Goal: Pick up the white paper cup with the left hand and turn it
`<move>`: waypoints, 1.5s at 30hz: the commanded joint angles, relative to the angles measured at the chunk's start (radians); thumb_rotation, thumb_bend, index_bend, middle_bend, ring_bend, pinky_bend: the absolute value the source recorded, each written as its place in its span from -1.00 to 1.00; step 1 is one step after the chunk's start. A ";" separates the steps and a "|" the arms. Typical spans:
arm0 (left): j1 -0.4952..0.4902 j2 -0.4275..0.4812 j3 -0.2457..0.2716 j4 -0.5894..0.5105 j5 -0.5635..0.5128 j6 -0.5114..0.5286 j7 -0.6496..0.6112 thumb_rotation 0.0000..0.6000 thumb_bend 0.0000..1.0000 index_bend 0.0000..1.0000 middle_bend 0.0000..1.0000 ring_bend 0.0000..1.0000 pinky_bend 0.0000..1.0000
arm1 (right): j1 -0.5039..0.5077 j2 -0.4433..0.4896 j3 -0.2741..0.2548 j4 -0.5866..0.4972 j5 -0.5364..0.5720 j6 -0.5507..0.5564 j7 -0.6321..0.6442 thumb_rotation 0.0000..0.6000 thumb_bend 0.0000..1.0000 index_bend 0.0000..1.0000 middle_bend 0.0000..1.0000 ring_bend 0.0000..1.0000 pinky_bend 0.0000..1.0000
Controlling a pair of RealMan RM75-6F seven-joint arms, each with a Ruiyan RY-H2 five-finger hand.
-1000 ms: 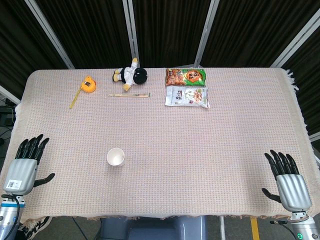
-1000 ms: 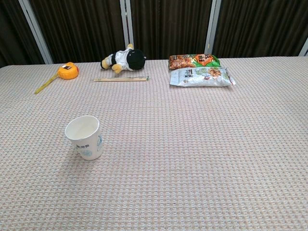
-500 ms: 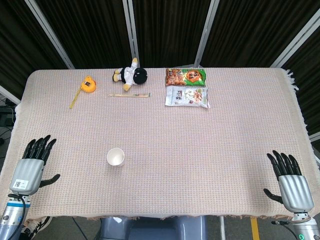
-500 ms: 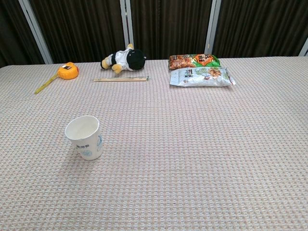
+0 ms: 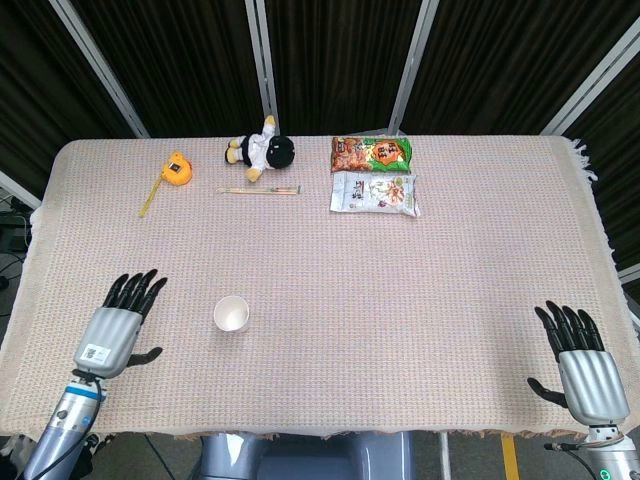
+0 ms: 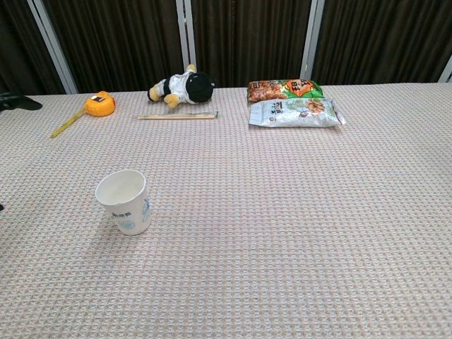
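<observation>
The white paper cup (image 5: 231, 314) (image 6: 124, 201) stands upright, mouth up, on the woven tablecloth at front left of the table. My left hand (image 5: 116, 325) hovers to the cup's left, apart from it, fingers spread and holding nothing; in the chest view only a dark fingertip (image 6: 18, 102) shows at the left edge. Over at the table's front right corner, my right hand (image 5: 581, 367) is open with fingers spread, far from the cup.
Along the far side lie an orange tape measure (image 5: 176, 168), a plush toy (image 5: 261, 149), a pair of chopsticks (image 5: 259, 189) and two snack bags (image 5: 372, 175). The tablecloth (image 5: 400, 300) covers the whole table.
My left hand has moved right and forward over the table toward the cup, still open. The right hand has barely shifted. The cup has not moved.
</observation>
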 commanded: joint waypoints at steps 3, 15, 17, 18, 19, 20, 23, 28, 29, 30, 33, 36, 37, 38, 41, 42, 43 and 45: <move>-0.109 -0.109 -0.070 -0.064 -0.162 -0.085 0.187 1.00 -0.96 -0.99 -1.00 -1.00 -1.00 | 0.000 0.005 0.001 0.000 -0.001 0.001 0.013 1.00 -0.94 -0.95 -1.00 -1.00 -1.00; -0.258 -0.240 -0.121 -0.071 -0.467 -0.074 0.444 1.00 -0.83 -0.80 -1.00 -1.00 -1.00 | 0.000 0.022 0.003 0.000 0.000 0.002 0.059 1.00 -0.94 -0.94 -1.00 -1.00 -1.00; -0.281 -0.261 -0.125 -0.058 -0.505 -0.070 0.462 1.00 -0.80 -0.79 -1.00 -1.00 -1.00 | 0.001 0.023 0.003 0.000 0.001 -0.001 0.060 1.00 -0.94 -0.92 -1.00 -1.00 -1.00; -0.290 -0.270 -0.127 -0.052 -0.519 -0.070 0.466 1.00 -0.78 -0.77 -1.00 -1.00 -1.00 | 0.001 0.023 0.002 0.001 0.002 -0.002 0.060 1.00 -0.94 -0.91 -1.00 -1.00 -1.00; -0.295 -0.274 -0.128 -0.050 -0.527 -0.068 0.468 1.00 -0.76 -0.75 -1.00 -1.00 -1.00 | 0.002 0.023 0.003 0.001 0.002 -0.002 0.060 1.00 -0.94 -0.89 -1.00 -1.00 -1.00; -0.303 -0.281 -0.128 -0.046 -0.540 -0.066 0.472 1.00 -0.74 -0.74 -1.00 -1.00 -1.00 | 0.002 0.024 0.003 0.000 0.003 -0.004 0.060 1.00 -0.94 -0.90 -1.00 -1.00 -1.00; -0.323 -0.301 -0.126 -0.031 -0.567 -0.062 0.479 1.00 -0.72 -0.70 -1.00 -1.00 -1.00 | 0.002 0.023 0.003 0.000 0.005 -0.005 0.061 1.00 -0.94 -0.94 -1.00 -1.00 -1.00; -0.348 -0.327 -0.118 0.001 -0.597 -0.039 0.486 1.00 -0.70 -0.61 -1.00 -1.00 -1.00 | 0.002 0.025 0.004 0.002 0.006 -0.005 0.065 1.00 -0.94 -0.90 -1.00 -1.00 -1.00; -0.352 -0.330 -0.116 0.007 -0.601 -0.034 0.486 1.00 -0.70 -0.60 -1.00 -1.00 -1.00 | 0.003 0.025 0.004 0.002 0.007 -0.006 0.066 1.00 -0.94 -0.89 -1.00 -1.00 -1.00; -0.354 -0.331 -0.115 0.010 -0.604 -0.032 0.486 1.00 -0.70 -0.59 -1.00 -1.00 -1.00 | 0.002 0.026 0.004 0.001 0.007 -0.006 0.066 1.00 -0.94 -0.90 -1.00 -1.00 -1.00; -0.364 -0.337 -0.107 0.037 -0.619 -0.028 0.480 1.00 -0.68 -0.55 -1.00 -1.00 -1.00 | 0.002 0.025 0.002 0.000 0.003 -0.006 0.061 1.00 -0.94 -0.90 -1.00 -1.00 -1.00; -0.370 -0.345 -0.100 0.053 -0.622 -0.026 0.460 1.00 -0.61 -0.39 -1.00 -1.00 -1.00 | 0.002 0.022 0.001 0.000 0.002 -0.006 0.056 1.00 -0.94 -0.89 -1.00 -1.00 -1.00; -0.371 -0.346 -0.099 0.055 -0.623 -0.026 0.453 1.00 -0.60 -0.35 -1.00 -1.00 -1.00 | 0.002 0.022 0.002 -0.001 0.003 -0.006 0.055 1.00 -0.94 -0.90 -1.00 -1.00 -1.00; -0.373 -0.346 -0.097 0.057 -0.622 -0.026 0.444 1.00 -0.59 -0.33 -1.00 -1.00 -1.00 | 0.002 0.022 0.002 -0.001 0.004 -0.007 0.054 1.00 -0.94 -0.89 -1.00 -1.00 -1.00; -0.374 -0.348 -0.096 0.064 -0.609 -0.022 0.412 1.00 -0.59 -0.30 -1.00 -1.00 -1.00 | 0.002 0.021 0.001 -0.001 0.004 -0.007 0.052 1.00 -0.94 -0.91 -1.00 -1.00 -1.00; -0.372 -0.348 -0.096 0.064 -0.600 -0.023 0.389 1.00 -0.59 -0.30 -1.00 -1.00 -1.00 | 0.002 0.021 0.001 -0.001 0.004 -0.008 0.051 1.00 -0.94 -0.91 -1.00 -1.00 -1.00; -0.370 -0.347 -0.096 0.062 -0.593 -0.026 0.369 1.00 -0.59 -0.29 -1.00 -1.00 -1.00 | 0.003 0.021 0.001 -0.001 0.004 -0.008 0.051 1.00 -0.94 -0.91 -1.00 -1.00 -1.00; -0.365 -0.344 -0.098 0.055 -0.579 -0.034 0.324 1.00 -0.59 -0.29 -1.00 -1.00 -1.00 | 0.002 0.021 0.001 -0.001 0.003 -0.007 0.051 1.00 -0.94 -0.93 -1.00 -1.00 -1.00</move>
